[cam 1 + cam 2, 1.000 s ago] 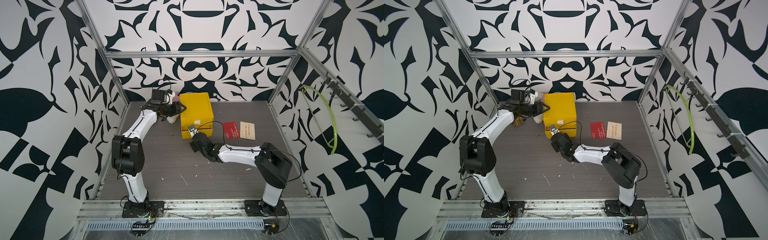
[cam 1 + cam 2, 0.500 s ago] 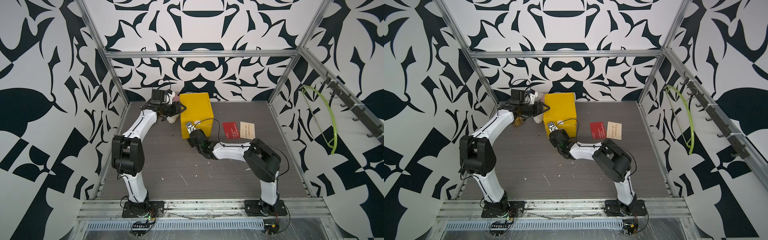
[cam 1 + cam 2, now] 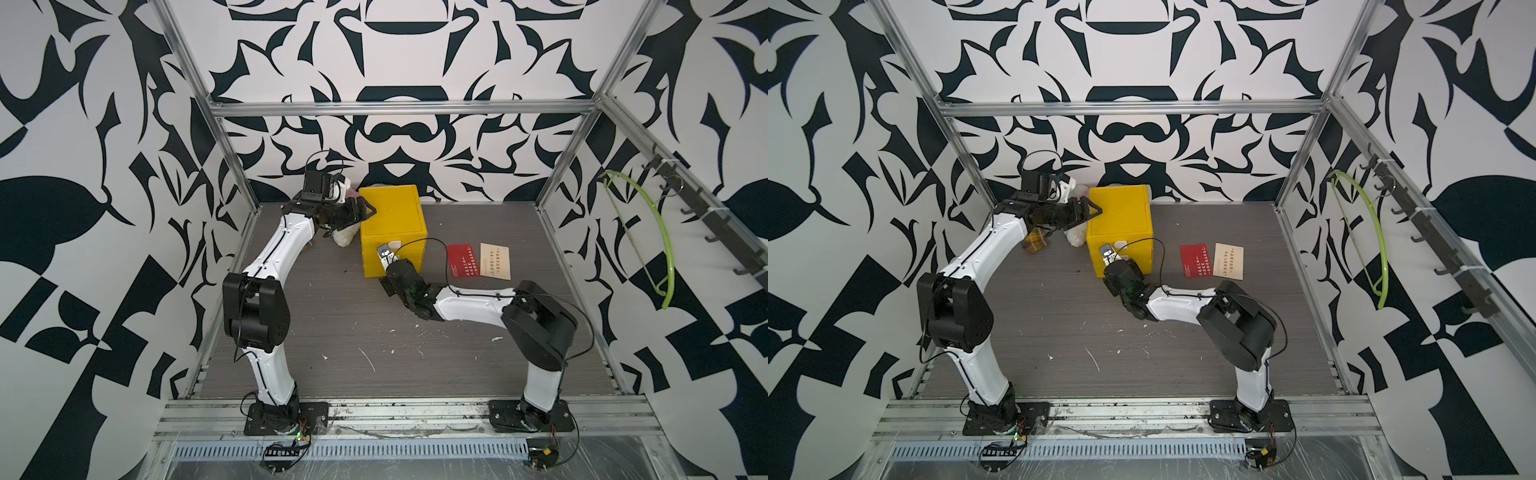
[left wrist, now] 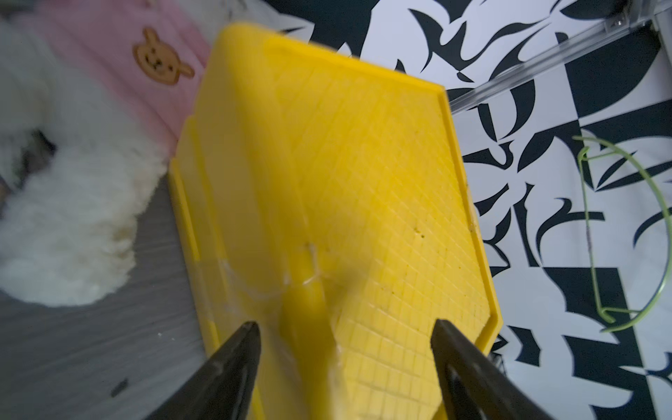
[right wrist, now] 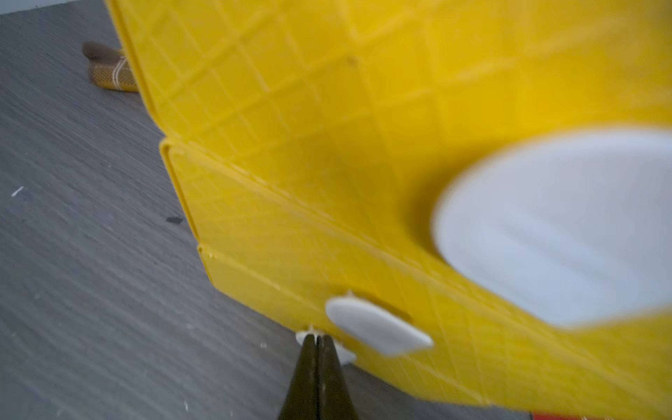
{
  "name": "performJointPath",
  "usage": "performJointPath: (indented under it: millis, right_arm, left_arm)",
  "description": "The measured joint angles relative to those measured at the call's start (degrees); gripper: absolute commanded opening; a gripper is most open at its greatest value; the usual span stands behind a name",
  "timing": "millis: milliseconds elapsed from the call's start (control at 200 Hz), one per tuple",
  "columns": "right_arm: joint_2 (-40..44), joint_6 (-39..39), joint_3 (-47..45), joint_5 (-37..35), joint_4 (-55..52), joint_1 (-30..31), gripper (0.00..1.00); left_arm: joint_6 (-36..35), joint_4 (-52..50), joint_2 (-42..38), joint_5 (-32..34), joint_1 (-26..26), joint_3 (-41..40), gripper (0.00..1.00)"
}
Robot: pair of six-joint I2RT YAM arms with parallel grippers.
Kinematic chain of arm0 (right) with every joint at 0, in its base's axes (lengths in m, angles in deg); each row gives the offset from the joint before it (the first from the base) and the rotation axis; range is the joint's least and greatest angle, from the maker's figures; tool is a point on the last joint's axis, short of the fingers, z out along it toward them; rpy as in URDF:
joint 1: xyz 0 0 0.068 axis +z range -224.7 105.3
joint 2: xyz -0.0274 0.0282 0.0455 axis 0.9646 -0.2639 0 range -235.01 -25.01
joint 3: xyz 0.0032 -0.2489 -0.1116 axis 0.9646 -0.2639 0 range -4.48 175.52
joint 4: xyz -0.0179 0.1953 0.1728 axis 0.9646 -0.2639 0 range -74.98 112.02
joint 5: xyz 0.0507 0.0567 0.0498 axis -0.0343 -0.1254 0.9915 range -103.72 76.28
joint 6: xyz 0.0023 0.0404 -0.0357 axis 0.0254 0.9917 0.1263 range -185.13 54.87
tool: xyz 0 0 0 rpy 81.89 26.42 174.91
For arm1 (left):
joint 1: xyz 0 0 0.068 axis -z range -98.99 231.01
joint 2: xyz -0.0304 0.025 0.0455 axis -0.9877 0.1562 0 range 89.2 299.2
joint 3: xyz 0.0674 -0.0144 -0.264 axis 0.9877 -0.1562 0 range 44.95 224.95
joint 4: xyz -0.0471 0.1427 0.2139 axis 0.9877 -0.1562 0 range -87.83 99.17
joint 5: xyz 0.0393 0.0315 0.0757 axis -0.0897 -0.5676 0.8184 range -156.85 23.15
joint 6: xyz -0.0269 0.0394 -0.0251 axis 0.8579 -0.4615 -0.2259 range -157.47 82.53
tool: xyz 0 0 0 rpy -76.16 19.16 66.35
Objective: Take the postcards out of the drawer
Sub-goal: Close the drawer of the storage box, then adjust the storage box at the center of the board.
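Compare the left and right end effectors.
The left end effector has its jaws wide open; the right end effector has them shut. The left one sits at the top edge of the box; the right one is low at its front, tips by a white handle. Both are black and face the box.

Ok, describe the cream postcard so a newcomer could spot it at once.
Find the yellow drawer box at the back of the table. On its right-arm side lie two cards side by side. The cream postcard is the one farther from the box, pale beside the red postcard.
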Motion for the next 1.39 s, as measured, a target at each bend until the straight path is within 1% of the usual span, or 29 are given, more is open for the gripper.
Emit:
performJointPath:
  millis: [110,200,265,300,315,335,365,405,460,480,500,520,625,700,910,1015,1090,1165,1315,1335,1395]
  right_arm:
    - [5.3,3.7,-0.8,0.0,-4.1,0.0,0.00]
    - [8.5,7.1,-1.3,-0.3,-5.9,0.0,0.00]
    - [10.6,9.4,-2.6,-0.6,-6.6,0.0,0.20]
    - [11.6,10.7,-3.1,-0.8,-7.3,0.0,0.36]
    - [12.1,11.4,-3.3,-0.8,-7.8,0.0,0.45]
    - [12.6,12.0,-3.6,-0.9,-8.3,0.0,0.55]
    - [13.3,13.2,-3.7,-1.0,-9.0,-0.1,0.66]
    - [14.2,14.5,-3.9,-0.9,-9.9,-0.2,0.76]
    - [15.4,16.2,-4.0,-0.7,-11.4,-0.6,0.86]
    - [15.9,16.4,-4.0,-0.5,-11.9,-0.7,0.93]
    - [16.4,16.8,-4.1,-0.3,-12.3,-0.9,0.95]
    - [16.8,17.7,-4.1,-0.1,-12.7,-1.0,0.99]
    - [19.1,18.8,-4.1,0.9,-14.8,-1.9,1.00]
    - [20.3,19.4,-4.1,1.1,-16.6,-2.4,1.00]
    - [22.3,20.5,-4.8,-0.5,-19.3,-3.5,1.00]
    - [22.5,21.1,-5.8,-0.9,-19.5,-4.5,0.98]
    - [22.3,22.2,-6.7,0.5,-19.6,-5.6,0.97]
    - [22.4,23.3,-9.3,3.8,-17.2,-7.2,0.96]
    - [22.6,25.7,-18.6,11.2,-10.1,-9.5,0.94]
    - [22.6,26.2,-19.8,12.1,-9.3,-9.8,0.93]
    - [22.5,27.4,-22.8,14.8,-6.5,-10.4,0.91]
  left_arm:
    - [-0.9,0.1,0.9,2.8,0.0,6.7,1.00]
    - [-1.7,1.1,4.0,4.6,-0.1,13.3,1.00]
    - [-2.5,1.6,7.2,5.5,-0.1,17.9,1.00]
    - [-3.0,1.8,9.3,5.6,-0.2,20.3,0.99]
    - [-3.2,1.9,10.2,5.7,-0.2,21.3,1.00]
    - [-3.5,1.7,11.6,5.7,-0.2,22.8,1.00]
    - [-4.0,1.6,13.9,5.6,-0.3,25.2,1.00]
    - [-4.7,1.2,17.1,5.4,-0.4,28.5,1.00]
    - [-5.4,0.5,21.2,4.7,-0.5,32.7,1.00]
    - [-5.7,0.4,22.5,4.3,-0.5,34.0,1.00]
    - [-5.9,0.1,24.0,3.8,-0.6,35.5,1.00]
    - [-6.1,-0.1,25.4,3.2,-0.6,36.7,1.00]
    - [-6.6,-0.7,30.9,-0.3,-1.0,41.6,1.00]
    - [-6.4,-0.8,33.2,-3.7,-1.3,43.0,1.00]
    - [-5.8,-0.5,34.4,-11.9,-1.9,42.6,0.97]
    - [-5.9,0.5,33.1,-14.8,-2.1,39.4,0.95]
    - [-6.1,0.9,31.6,-16.4,-2.4,35.9,0.92]
    - [-6.6,0.8,29.7,-17.7,-2.6,32.3,0.89]
    - [-8.1,-0.7,25.9,-19.6,-2.5,26.7,0.86]
    - [-8.3,-0.9,25.4,-19.7,-2.5,26.1,0.82]
    - [-9.0,-1.7,24.2,-20.2,-2.5,24.5,0.79]
